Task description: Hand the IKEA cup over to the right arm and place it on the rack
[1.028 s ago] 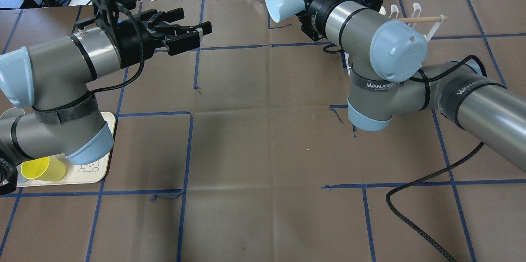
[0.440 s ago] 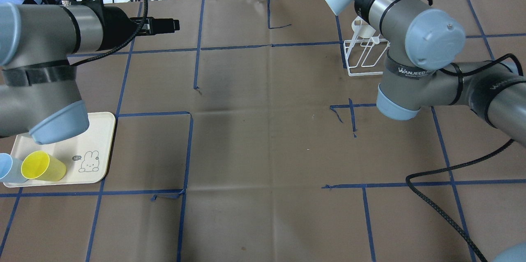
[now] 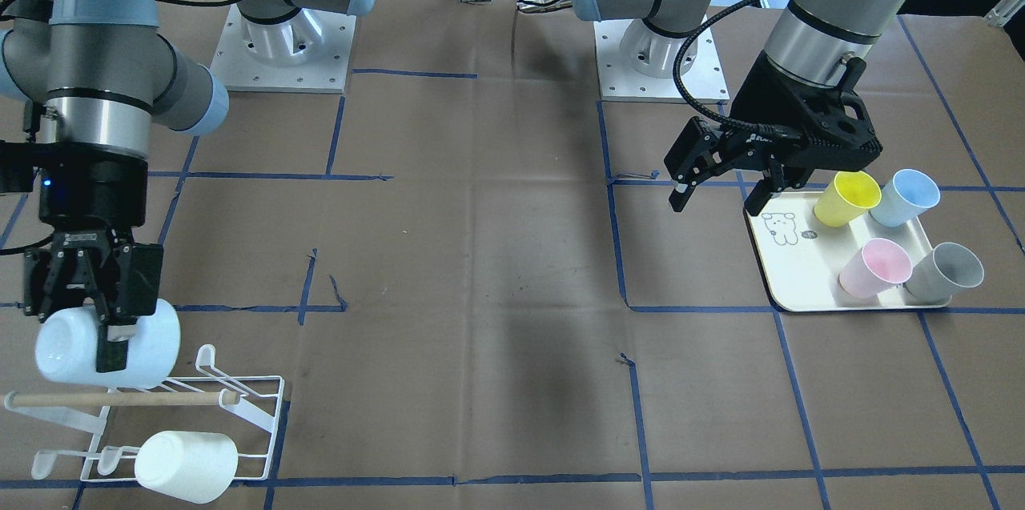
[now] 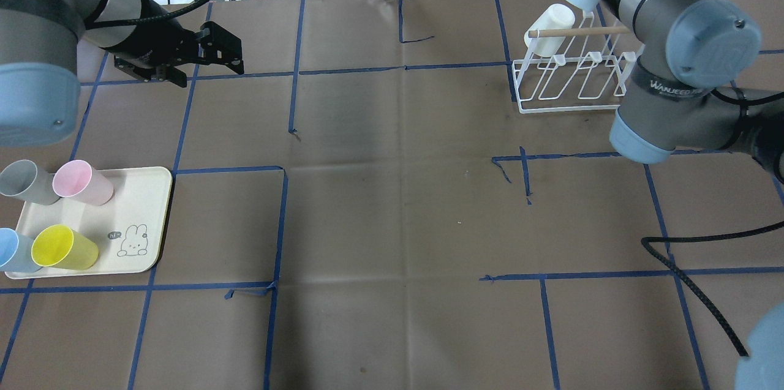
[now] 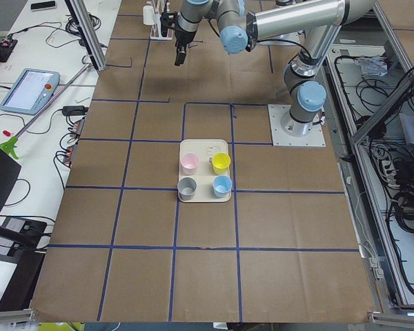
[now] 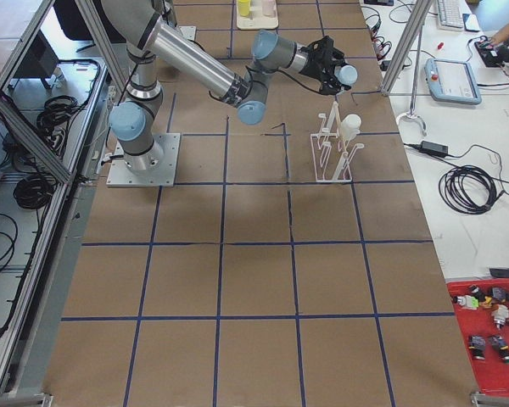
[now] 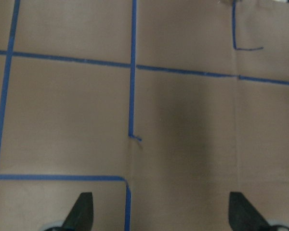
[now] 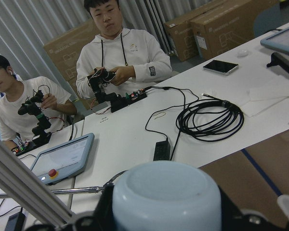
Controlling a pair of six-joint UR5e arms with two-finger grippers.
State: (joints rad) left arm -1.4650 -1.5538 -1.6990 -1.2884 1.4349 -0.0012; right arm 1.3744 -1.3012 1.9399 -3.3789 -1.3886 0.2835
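right gripper [image 3: 112,331] is clamped on the ikea cup [image 3: 76,351], a finger on either side of its wall, cup lying sideways. the wrist cam sees the cup's closed base low in its view. cup hangs above the rack [image 3: 260,406], over the dowel [image 3: 120,398], not on any prong; the right side view shows a gap between cup and rack. a white cup [image 3: 186,466] is already hooked on an end prong. right arm [image 4: 686,71] leans over the rack's end. left gripper [image 3: 716,202] has jaws spread wide, nothing in them, pointing down at bare brown paper, well apart from the tray [image 3: 793,286]. tray holds a yellow cup [image 3: 846,198], blue cup [image 3: 905,196], pink cup [image 3: 874,266] and grey cup [image 3: 945,270], all mouth-up.
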